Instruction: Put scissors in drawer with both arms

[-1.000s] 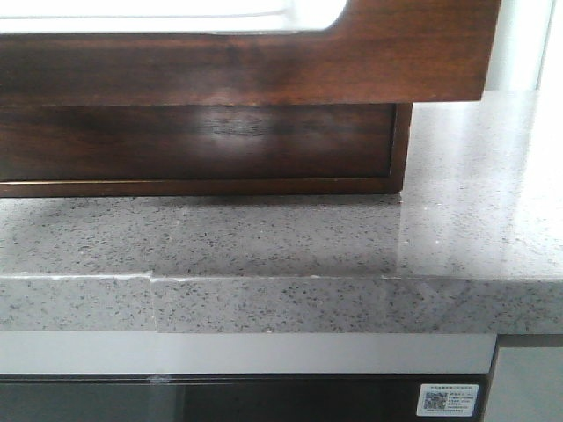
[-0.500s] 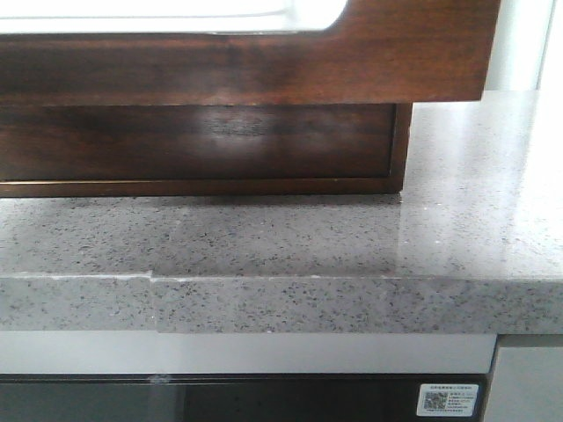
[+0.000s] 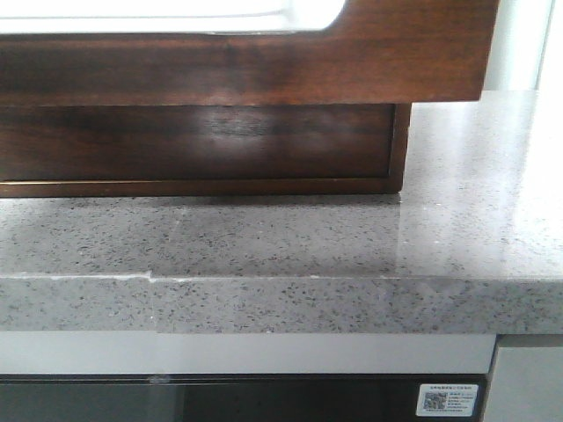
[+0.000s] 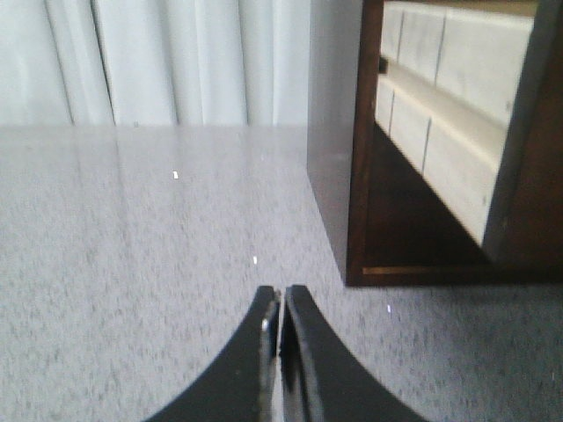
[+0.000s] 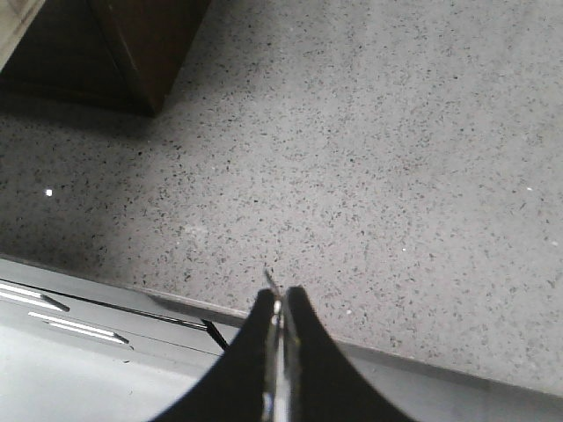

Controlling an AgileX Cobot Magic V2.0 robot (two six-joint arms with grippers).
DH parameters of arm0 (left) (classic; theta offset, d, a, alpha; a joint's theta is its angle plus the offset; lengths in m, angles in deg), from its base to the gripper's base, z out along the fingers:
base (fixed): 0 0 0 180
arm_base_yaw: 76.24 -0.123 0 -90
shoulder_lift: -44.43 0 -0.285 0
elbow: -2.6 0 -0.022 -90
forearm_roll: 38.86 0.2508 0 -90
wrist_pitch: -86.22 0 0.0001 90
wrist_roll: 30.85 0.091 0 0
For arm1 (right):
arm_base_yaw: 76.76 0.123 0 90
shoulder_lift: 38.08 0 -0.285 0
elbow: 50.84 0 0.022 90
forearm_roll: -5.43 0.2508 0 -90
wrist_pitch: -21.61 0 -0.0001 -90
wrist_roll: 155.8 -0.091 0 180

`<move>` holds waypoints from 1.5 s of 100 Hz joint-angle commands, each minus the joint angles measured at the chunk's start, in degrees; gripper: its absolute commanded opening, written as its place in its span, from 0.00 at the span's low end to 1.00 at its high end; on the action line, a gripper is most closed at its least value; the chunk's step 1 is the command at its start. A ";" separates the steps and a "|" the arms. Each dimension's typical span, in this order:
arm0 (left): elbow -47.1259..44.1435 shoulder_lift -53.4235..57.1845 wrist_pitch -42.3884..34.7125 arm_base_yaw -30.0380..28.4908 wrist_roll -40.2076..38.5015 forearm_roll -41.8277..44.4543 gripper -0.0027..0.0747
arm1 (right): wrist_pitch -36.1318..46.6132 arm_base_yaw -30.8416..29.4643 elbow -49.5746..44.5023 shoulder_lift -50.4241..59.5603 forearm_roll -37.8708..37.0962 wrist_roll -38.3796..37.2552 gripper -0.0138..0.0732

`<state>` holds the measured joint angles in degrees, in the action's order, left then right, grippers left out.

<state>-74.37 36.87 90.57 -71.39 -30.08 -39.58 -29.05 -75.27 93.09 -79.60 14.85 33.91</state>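
Comparing frames, nothing was moved: both tools, left tool (image 4: 280,309) and right tool (image 5: 279,309), were clenched empty; drawer (image 3: 264,66) untouched, scissors unseen.

The drawer (image 3: 264,66) was dark reddish-brown wood with a glossy varnish that showed the grain, and so was the cabinet (image 3: 202,145) under it, which threw back a soft glare. The surface (image 3: 290,237) was grey speckled stone, polished smooth and faintly mirroring. The left gripper (image 4: 280,330) and right gripper (image 5: 280,330) looked like smooth black plastic.
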 commanded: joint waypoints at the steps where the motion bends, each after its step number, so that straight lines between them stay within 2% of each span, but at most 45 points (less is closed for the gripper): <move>1: -2.08 1.84 -7.32 0.47 -0.77 -0.53 0.01 | 3.55 -0.28 1.31 -0.03 0.52 0.22 0.08; 63: -2.08 1.84 -7.15 0.47 -0.77 -0.53 0.01 | 3.55 -0.28 1.31 -0.03 0.52 0.22 0.08; 73: -2.08 1.84 -7.08 0.47 -0.77 -0.53 0.01 | 4.43 -0.03 0.43 3.12 -0.57 0.43 0.08; 86: -2.08 1.84 -7.08 0.47 -0.77 -0.53 0.01 | 14.37 -0.26 -6.53 10.98 -4.06 0.73 0.08; 102: -2.08 1.84 -7.08 0.47 -0.77 -0.53 0.01 | 33.29 -0.38 -21.59 22.60 -3.82 0.82 0.08; 111: -2.08 1.84 -7.08 0.47 -0.77 -0.53 0.01 | 41.12 -1.50 -29.45 28.29 -2.64 0.82 0.08; 129: -2.08 1.84 -7.08 0.47 -0.77 -0.53 0.01 | 46.98 -3.51 -38.94 35.71 -2.38 0.82 0.08; 142: -2.08 1.74 -7.08 0.47 -0.77 -0.53 0.01 | 53.62 -3.55 -42.83 35.49 -2.38 0.82 0.08; 150: -2.08 1.74 -7.08 0.47 -0.77 -0.53 0.01 | 52.37 -3.55 -42.67 35.49 -2.38 0.82 0.08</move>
<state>-74.37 36.87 88.33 -71.39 -30.18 -39.69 17.11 -78.54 51.40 -45.28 12.11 34.13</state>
